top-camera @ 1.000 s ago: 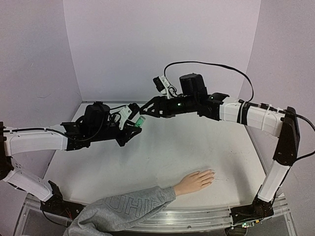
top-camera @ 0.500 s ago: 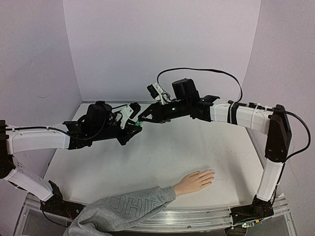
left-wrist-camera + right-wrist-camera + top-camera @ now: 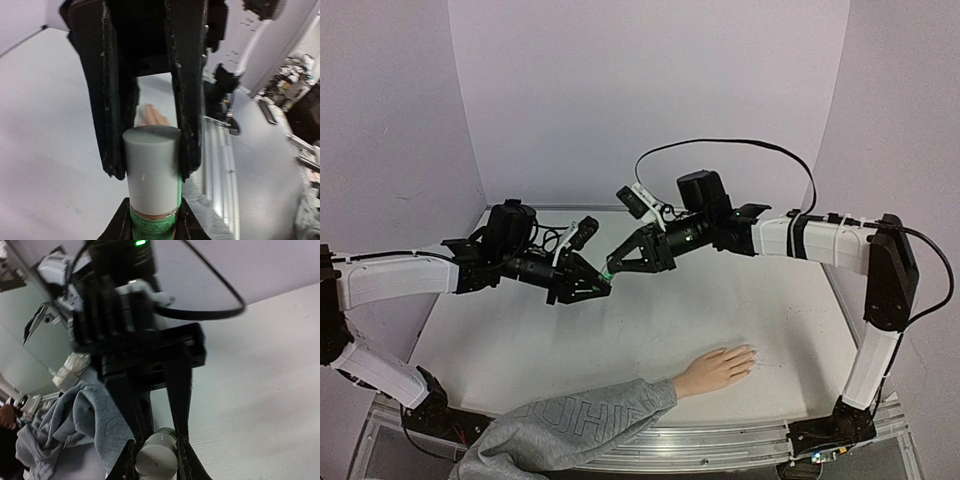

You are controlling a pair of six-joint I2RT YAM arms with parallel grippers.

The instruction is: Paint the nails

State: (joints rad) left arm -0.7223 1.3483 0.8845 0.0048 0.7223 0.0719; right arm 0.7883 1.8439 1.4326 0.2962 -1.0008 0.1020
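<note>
Writing: the green label (image 3: pixel 152 224) on the bottle (image 3: pixel 152 165) is too blurred to read. Raised letters on the grey sleeve (image 3: pixel 570 425) read "UHI" at best.

Count: one bottle, one mannequin hand (image 3: pixel 715 370).

Your left pincer (image 3: pixel 150 172) clamps the bottle's green end and your right pincer (image 3: pixel 612 268) clamps its pale end, above the counter (image 3: pixel 720 290).

The nails (image 3: pixel 748 355) lie at the counter's near edge, well apart from both pincers.

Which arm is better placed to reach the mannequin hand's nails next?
Right, probably. The right gripper is shut on the pale end of the small whitish bottle that the left gripper clamps, and the flesh-coloured mannequin hand lies on the right arm's side.
</note>
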